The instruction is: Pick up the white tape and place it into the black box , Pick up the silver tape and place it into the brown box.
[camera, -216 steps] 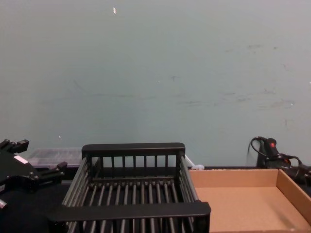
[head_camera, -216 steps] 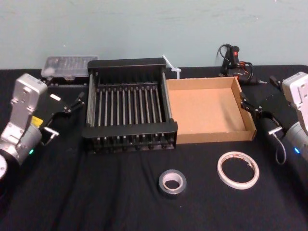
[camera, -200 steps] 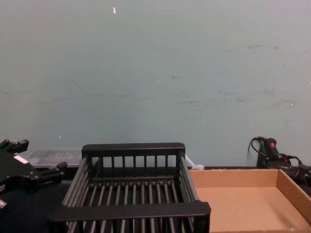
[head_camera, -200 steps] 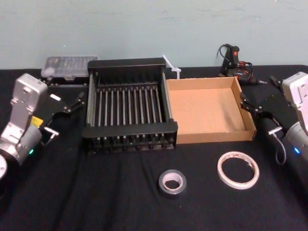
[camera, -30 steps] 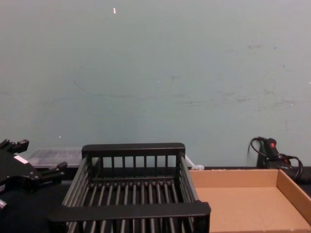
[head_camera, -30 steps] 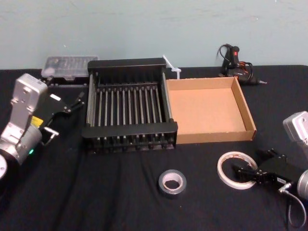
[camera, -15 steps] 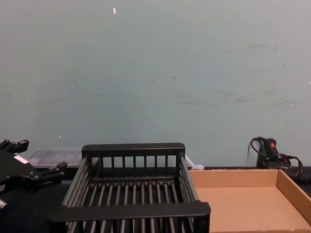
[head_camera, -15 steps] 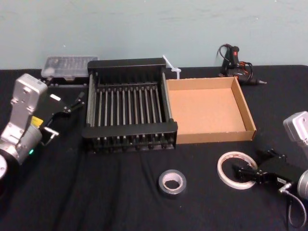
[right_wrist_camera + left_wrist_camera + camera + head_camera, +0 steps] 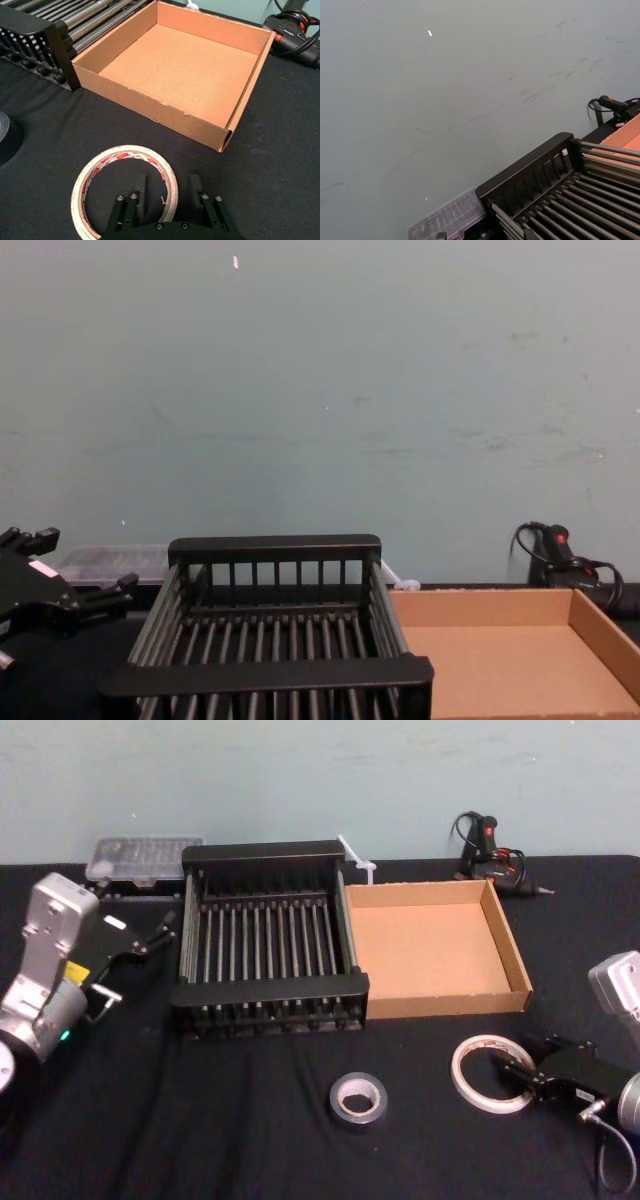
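The white tape [image 9: 493,1073] lies flat on the black cloth in front of the brown box [image 9: 435,1005]. My right gripper [image 9: 518,1080] is low at the tape's right side and closing. In the right wrist view, the right gripper [image 9: 168,192] straddles the near wall of the white tape [image 9: 125,149], with one finger inside the core and one outside. The silver tape [image 9: 358,1097] lies to the tape's left, in front of the black box [image 9: 272,990]. Both boxes hold nothing. My left gripper [image 9: 140,960] stays parked, open, left of the black box.
A clear plastic case [image 9: 140,855] sits beside the black box at the back left. A power drill with its cord [image 9: 490,845] lies behind the brown box. A white strip [image 9: 355,855] pokes up between the boxes. Bare black cloth stretches across the front.
My right arm has come from beside the brown box down to the white tape. In the last half second its fingers shifted slightly right over the tape's rim. The left arm is still.
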{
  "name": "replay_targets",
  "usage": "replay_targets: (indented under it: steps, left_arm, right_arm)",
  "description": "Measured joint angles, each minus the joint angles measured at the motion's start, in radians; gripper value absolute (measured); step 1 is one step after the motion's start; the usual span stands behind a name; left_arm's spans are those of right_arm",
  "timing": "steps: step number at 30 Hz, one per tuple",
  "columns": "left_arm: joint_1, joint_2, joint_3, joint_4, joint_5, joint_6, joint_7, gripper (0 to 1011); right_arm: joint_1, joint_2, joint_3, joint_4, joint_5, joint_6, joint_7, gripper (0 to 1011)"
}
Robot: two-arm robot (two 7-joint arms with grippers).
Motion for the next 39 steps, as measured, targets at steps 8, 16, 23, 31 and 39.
replay_targets:
  steps: [8, 16, 23, 31, 39]
  left_arm:
    - [0.000, 0.000, 0.000, 0.000, 0.000, 0.000, 0.000, 1001]
    - [0.000, 0.000, 0.000, 0.000, 0.000, 0.000, 0.000, 1001]
    - [0.000, 0.000, 0.000, 0.000, 0.000, 0.000, 0.000, 1001]
    - [0.000, 0.000, 0.000, 0.000, 0.000, 0.000, 0.000, 1001]
    - [0.000, 0.000, 0.000, 0.000, 0.000, 0.000, 0.000, 1001]
  right_arm:
    - [0.000, 0.000, 0.000, 0.000, 0.000, 0.000, 0.000, 298]
    - [0.000, 0.000, 0.000, 0.000, 0.000, 0.000, 0.000, 97]
    - [0.000, 0.000, 0.000, 0.000, 0.000, 0.000, 0.000, 92]
    - [0.000, 0.000, 0.000, 0.000, 0.000, 0.000, 0.000, 92]
    - [-0.004, 0.008, 0.004, -0.009, 0.011, 0.000, 0.020, 92]
